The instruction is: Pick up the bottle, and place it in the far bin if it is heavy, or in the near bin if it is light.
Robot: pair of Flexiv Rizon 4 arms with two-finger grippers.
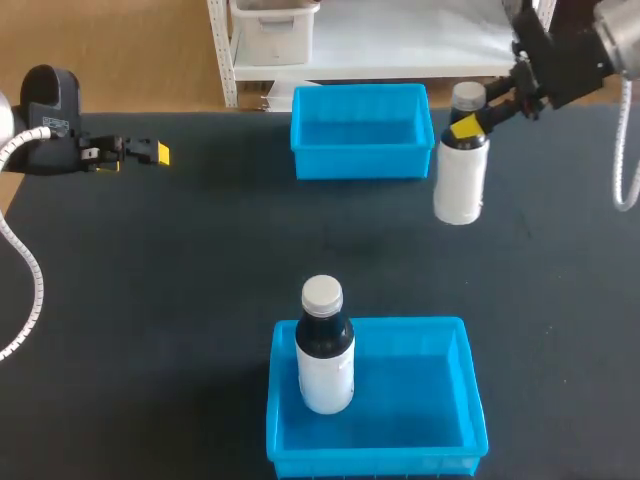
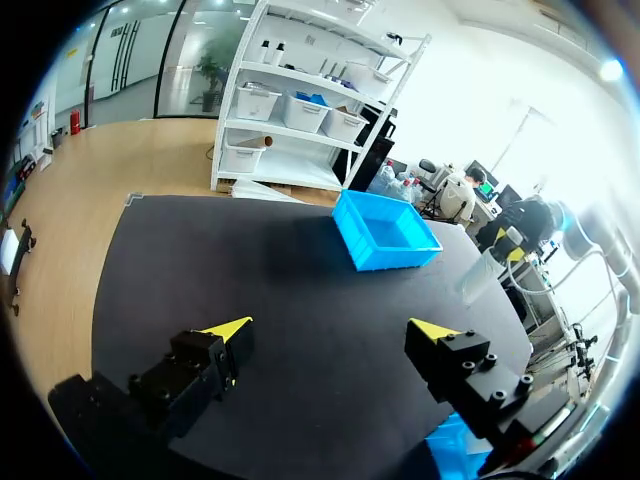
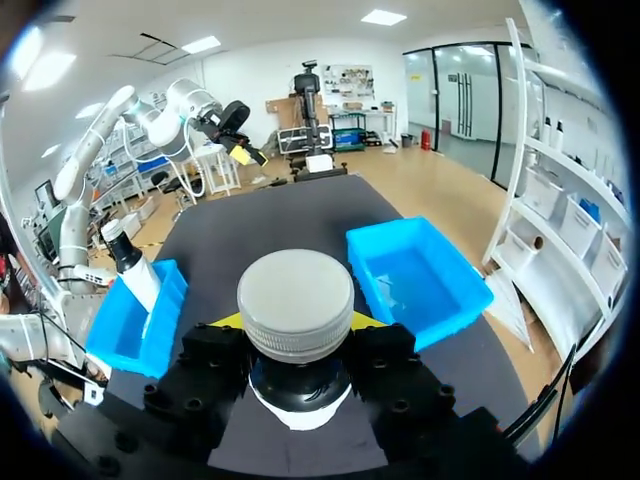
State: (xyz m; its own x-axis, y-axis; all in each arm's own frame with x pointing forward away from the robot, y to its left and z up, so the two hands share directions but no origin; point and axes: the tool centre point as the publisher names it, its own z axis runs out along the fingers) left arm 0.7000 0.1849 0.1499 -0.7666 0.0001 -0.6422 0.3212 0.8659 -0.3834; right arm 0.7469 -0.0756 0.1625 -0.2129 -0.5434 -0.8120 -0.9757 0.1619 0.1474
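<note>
Just beside the right wall of the far blue plastic bin point(image 1: 360, 163), the white plastic bottle point(image 1: 460, 185) with its grey screw cap and dark neck hangs upright from the right gripper point(image 1: 468, 126). The yellow-tipped fingers pinch it from two sides just under the cap. It seems to be held slightly above the dark table point(image 1: 150, 300), though the gap under it is hard to judge. The near blue plastic bin point(image 1: 375, 462) sits at the table's front edge, with a second white bottle point(image 1: 325, 360) standing upright at its left side. The left gripper point(image 1: 155, 153) hovers well apart at the table's left, with its jaws spread and nothing between them.

The main risk seems to be the high, narrow grip. A heavy body hanging below the neck could swing or slip through the fingers on a quick move. Moving sideways too low could catch the bottle's base on the far bin's rim. If it goes to the near bin instead, lowering it too far left could knock over the bottle already standing there.
</note>
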